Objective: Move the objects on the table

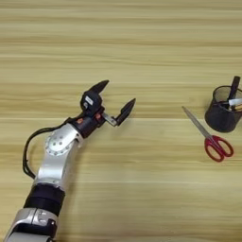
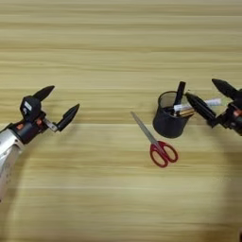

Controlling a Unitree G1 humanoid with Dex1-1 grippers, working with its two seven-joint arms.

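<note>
A black wire-mesh pen cup [image 2: 169, 122] stands on the table [image 2: 118, 42] right of centre, with a dark pen upright in it. A slim white marker [image 2: 213, 101] leans out of the cup to the right. Red-handled scissors [image 2: 158, 144] lie flat just in front of the cup, blades pointing up-left. My right gripper [image 2: 202, 88] is open at the cup's right rim. Its nearer finger [image 2: 201, 106] crosses in front of the marker, and nothing is held. Far to the left of the cup, my left gripper [image 1: 118, 92] is open over bare wood, holding nothing.
The left arm [image 1: 56, 151] stretches from the bottom left corner toward the middle of the table. Wood planks run across the far half of the table and the area in front of the scissors.
</note>
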